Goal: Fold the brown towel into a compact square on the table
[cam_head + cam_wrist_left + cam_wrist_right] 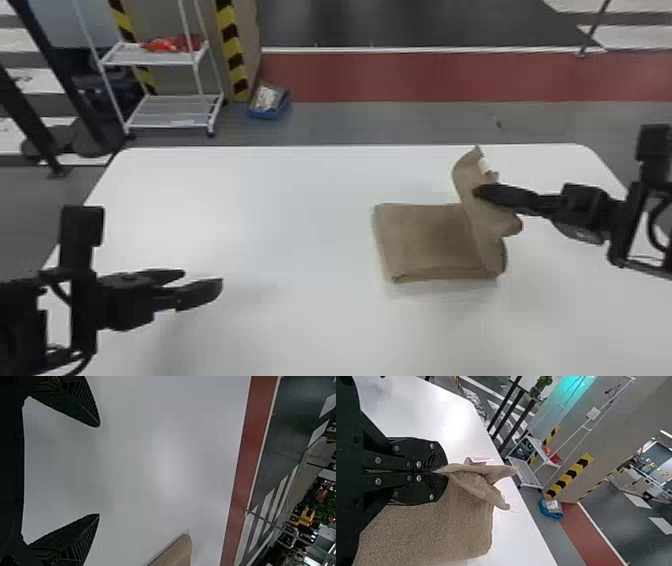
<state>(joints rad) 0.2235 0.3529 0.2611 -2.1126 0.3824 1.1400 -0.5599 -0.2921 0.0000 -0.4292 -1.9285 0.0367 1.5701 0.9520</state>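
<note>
Towel [425, 240]: brown, on the right half of the table; its flat, nearly square part lies low, while a curling flap [465, 175] stands up along its right side, long axis near to far
Right gripper [478, 192]: clearly the farther one, jaws pinched together on the flap; the flat part lies to their left, so the fold should probably go left and down
Left gripper [202, 278]: black, ribbed, jaws spread wide and empty, over the near left
Tag [482, 459]: white, beside the pinched cloth
Texture: nubby towel, rounded corners; smooth white table [250, 200]
</note>
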